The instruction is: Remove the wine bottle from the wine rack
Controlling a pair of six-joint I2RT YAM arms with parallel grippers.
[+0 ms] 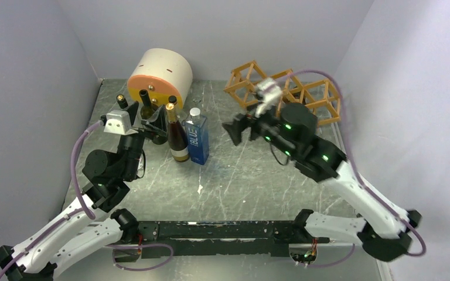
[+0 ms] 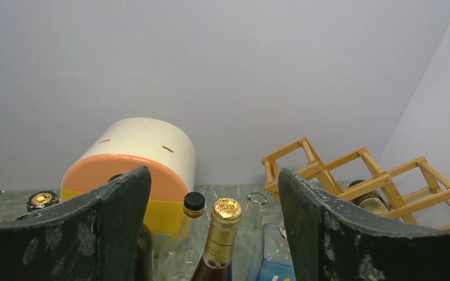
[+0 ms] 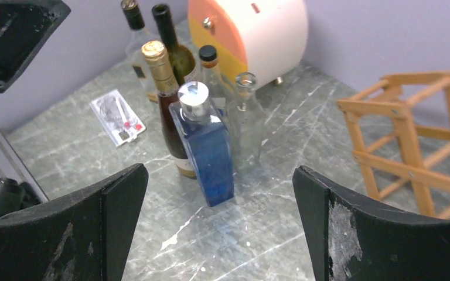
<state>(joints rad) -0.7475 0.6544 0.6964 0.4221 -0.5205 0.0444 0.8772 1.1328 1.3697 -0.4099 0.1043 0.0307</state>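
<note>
Wine bottle (image 2: 368,202) in wine rack (image 2: 314,170) | standing bottles (image 1: 179,138), cylinder (image 1: 159,75) well apart

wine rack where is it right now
In the top view the wine rack sits in the far right corner of the table, behind the right claw, with the cream and orange cylinder off to its left.

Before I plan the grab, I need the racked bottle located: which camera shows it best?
Left wrist: the bottle shows inside the rack, partly behind a stick. From above, the right arm covers that part; the right wrist sees only empty cells.
</note>
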